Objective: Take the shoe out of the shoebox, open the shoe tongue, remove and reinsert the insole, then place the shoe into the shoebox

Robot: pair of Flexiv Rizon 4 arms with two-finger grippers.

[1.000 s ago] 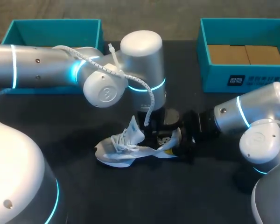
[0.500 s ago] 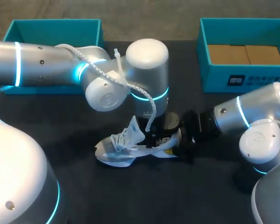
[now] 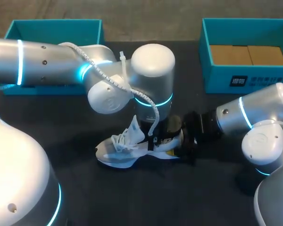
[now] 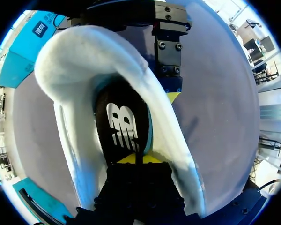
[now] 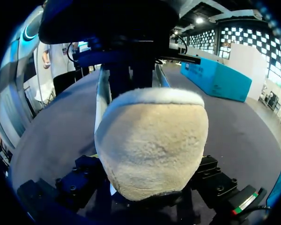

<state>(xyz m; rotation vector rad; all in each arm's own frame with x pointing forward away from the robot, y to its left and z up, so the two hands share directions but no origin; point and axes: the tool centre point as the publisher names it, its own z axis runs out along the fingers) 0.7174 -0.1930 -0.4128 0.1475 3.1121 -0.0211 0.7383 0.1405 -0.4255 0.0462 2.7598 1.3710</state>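
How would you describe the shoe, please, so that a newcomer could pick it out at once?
Look at the black table, midway between the two teal boxes at its far side. There, under the left arm, lies the white shoe, the only laced thing amid smooth silver arms.

White logo on insole; shoebox label illegible

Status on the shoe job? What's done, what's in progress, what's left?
Done: shoe is out on the table, tongue looks lifted. In hand: right arm has its jaws on the heel; left arm is down at the opening, over the insole, which lies inside the shoe. Can't tell whether it has been out yet. Left: putting the shoe into the shoebox.
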